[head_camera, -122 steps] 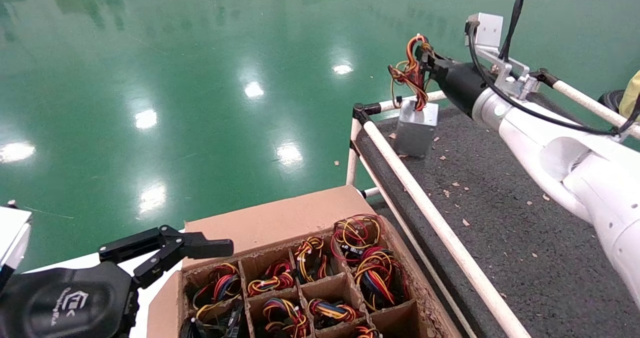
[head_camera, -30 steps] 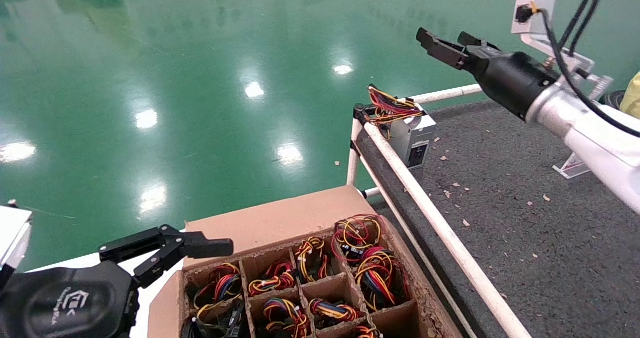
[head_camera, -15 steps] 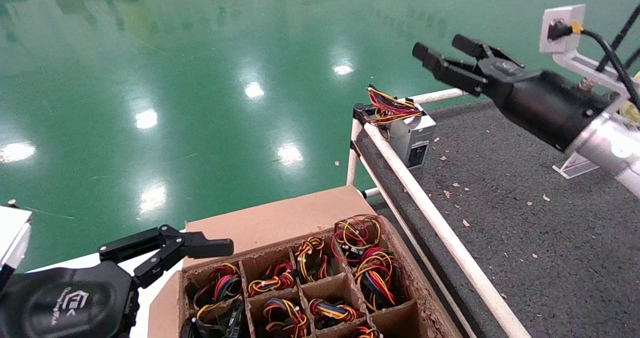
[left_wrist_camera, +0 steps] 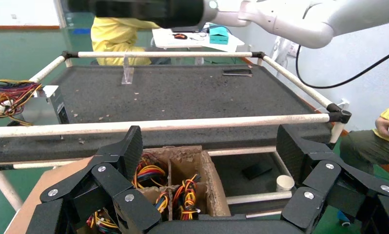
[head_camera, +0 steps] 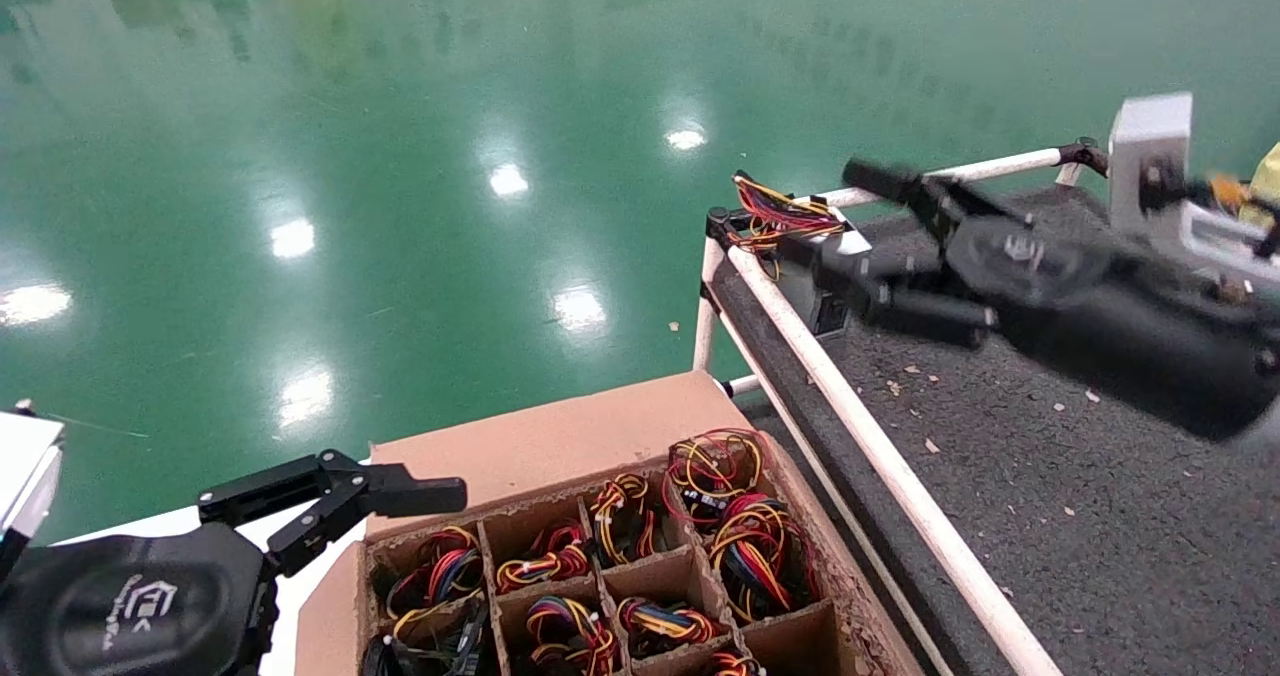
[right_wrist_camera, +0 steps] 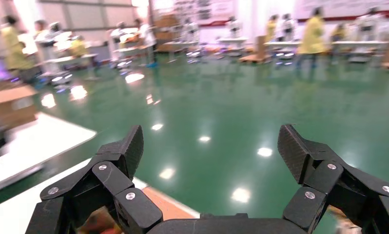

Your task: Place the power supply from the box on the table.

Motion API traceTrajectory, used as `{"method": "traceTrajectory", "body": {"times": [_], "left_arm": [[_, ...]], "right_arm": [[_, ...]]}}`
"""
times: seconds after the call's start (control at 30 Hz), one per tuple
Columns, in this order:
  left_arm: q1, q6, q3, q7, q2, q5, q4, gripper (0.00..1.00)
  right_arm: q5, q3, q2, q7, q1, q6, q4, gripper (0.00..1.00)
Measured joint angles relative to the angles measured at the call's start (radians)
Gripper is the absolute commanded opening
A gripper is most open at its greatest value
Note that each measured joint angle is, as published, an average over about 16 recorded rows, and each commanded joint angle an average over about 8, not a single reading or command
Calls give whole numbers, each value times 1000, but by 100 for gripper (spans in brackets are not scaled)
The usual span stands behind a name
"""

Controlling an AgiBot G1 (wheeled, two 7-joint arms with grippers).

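Power supply (head_camera: 800, 236) sits at far left corner of counter (head_camera: 1050, 476) (wires over the rail). Right pincer (head_camera: 860, 226) released, empty, just beside it. Left pincer (head_camera: 400, 496) released, near box (head_camera: 560, 446).

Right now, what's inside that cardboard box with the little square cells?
The box has a cardboard grid, and most visible cells hold bundles of red, yellow, orange and black wires. The units under the wires are covered, and the nearest cells are out of view. The open left gripper sits beside it.
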Motion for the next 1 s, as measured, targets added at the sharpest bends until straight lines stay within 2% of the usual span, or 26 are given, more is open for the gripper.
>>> {"method": "traceTrajectory", "body": {"times": [0.57,0.77,1.0], "left_arm": [[0,0,0,0,0,0,0,100],[0,0,0,0,0,0,0,100],[0,0,0,0,0,0,0,100]], "right_arm": [[65,-5,167,87,-200,-222,346,100],[74,-6,189,98,-226,-252,392,100],[75,-6,188,98,-226,-251,390,100]]}}
